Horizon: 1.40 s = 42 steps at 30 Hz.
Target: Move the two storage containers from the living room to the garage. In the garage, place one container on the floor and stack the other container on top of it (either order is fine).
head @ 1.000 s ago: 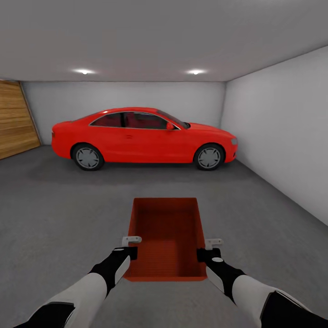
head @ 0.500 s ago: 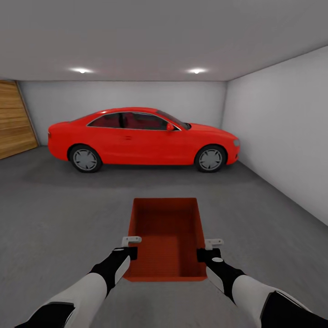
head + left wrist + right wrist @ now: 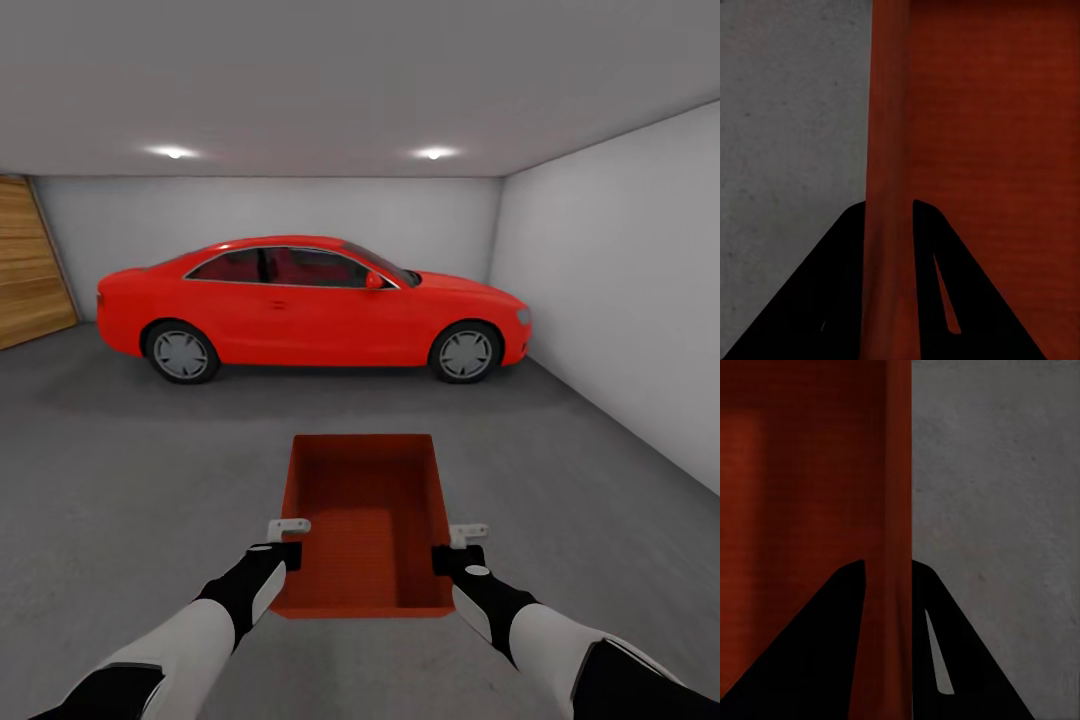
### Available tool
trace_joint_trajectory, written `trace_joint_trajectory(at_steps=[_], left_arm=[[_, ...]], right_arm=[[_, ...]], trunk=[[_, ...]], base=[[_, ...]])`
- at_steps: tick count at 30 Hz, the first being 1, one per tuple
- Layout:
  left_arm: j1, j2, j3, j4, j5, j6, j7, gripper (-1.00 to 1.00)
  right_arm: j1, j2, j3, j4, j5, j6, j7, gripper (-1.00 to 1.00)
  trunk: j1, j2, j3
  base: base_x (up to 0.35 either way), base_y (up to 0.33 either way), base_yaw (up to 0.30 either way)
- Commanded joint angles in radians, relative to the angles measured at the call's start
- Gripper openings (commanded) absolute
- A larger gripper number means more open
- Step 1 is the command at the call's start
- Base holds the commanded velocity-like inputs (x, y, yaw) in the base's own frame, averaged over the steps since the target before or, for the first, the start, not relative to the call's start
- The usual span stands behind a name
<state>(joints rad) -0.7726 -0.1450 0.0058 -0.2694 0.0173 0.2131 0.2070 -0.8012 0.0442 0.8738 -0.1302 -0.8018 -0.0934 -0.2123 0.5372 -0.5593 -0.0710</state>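
Garage floor (image 3: 120,470) is lying bare before the red car (image 3: 310,300); left pincer (image 3: 287,553) and right pincer (image 3: 447,558) are clenching the container (image 3: 365,510) walls, carrying it; lowering it likely comes next.

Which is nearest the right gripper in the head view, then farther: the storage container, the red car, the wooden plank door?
1. Storage container: its right wall is clamped in the right gripper.
2. Red car: parked ahead, across the floor.
3. Wooden plank door: far left corner.

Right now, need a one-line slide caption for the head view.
Both hands, left hand and right hand, grip an orange bin by its side walls above the garage floor, facing a parked red car.
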Motion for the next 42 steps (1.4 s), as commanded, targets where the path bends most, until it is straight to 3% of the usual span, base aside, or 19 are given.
trace_joint_trajectory(at_steps=[1,42], left_arm=[[0.0,0.036,-0.008,-0.004,-0.017,0.008,0.008,-1.0],[0.0,0.036,-0.009,-0.005,-0.017,0.008,0.008,-1.0]], right_arm=[[-0.001,-0.006,-0.002,0.041,-0.014,-0.005,-0.006,-1.0],[-0.001,-0.006,-0.002,0.041,-0.014,-0.005,-0.006,-1.0]], trunk=[[0.001,-0.002,-0.002],[0.001,-0.002,-0.002]], base=[[0.321,0.0,0.0],[0.321,0.0,0.0]])
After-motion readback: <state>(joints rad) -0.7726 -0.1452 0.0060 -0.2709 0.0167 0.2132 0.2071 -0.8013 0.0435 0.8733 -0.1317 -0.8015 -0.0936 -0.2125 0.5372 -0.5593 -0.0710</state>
